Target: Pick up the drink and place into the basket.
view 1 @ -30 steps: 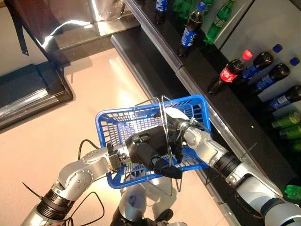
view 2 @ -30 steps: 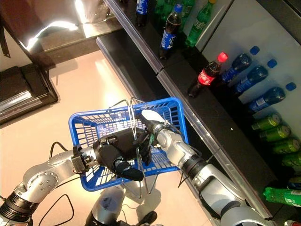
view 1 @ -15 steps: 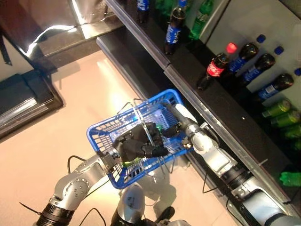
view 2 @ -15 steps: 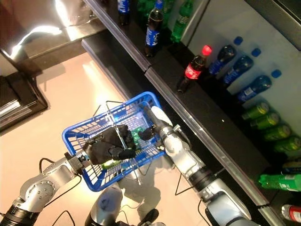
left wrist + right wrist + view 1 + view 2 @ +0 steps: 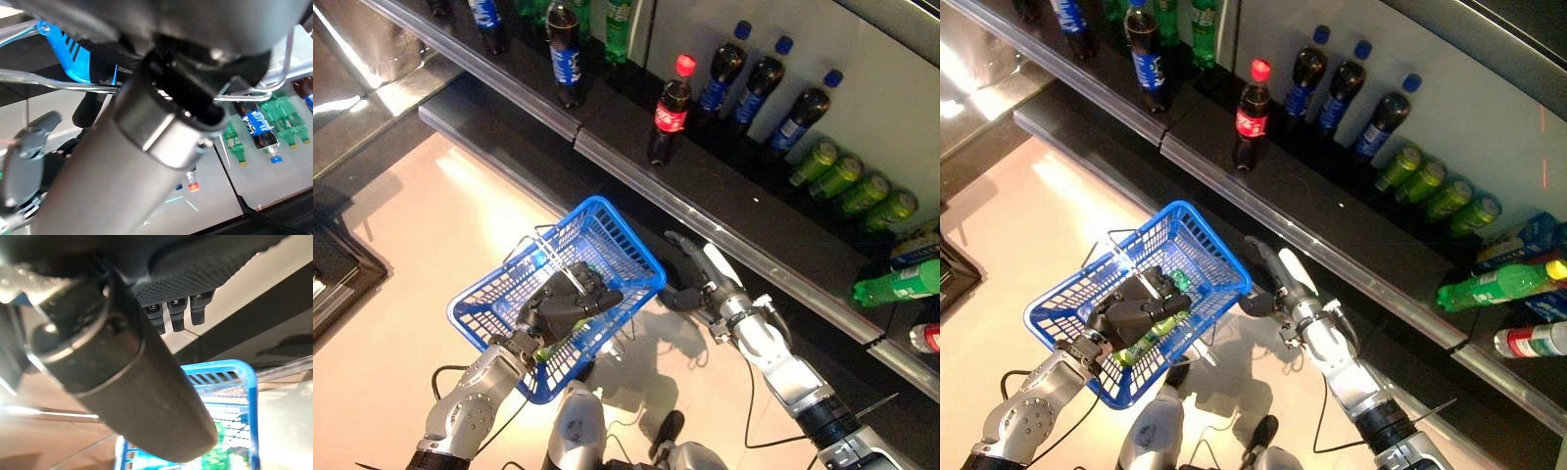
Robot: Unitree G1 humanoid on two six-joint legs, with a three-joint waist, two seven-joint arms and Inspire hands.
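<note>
The blue plastic basket (image 5: 630, 240) hangs over the floor, and my left hand (image 5: 564, 304) is shut on its wire handles (image 5: 548, 257). A green drink bottle (image 5: 1143, 343) lies inside the basket, partly hidden under that hand. My right hand (image 5: 693, 282) is outside the basket, just past its right rim, open with straight fingers and holding nothing. In the right wrist view the basket (image 5: 230, 396) shows beyond the hand, with green showing through its mesh.
A dark shelf edge (image 5: 705, 220) runs diagonally just beyond the basket and my right hand. On the shelves stand a red-capped cola bottle (image 5: 668, 113) and blue-capped dark bottles (image 5: 759, 83). Green cans (image 5: 847, 176) and a green bottle (image 5: 901, 284) lie there too.
The camera has shifted. My right hand has come out of the basket with nothing in it, and the green bottle now lies inside. My left hand keeps hold of the handles.
</note>
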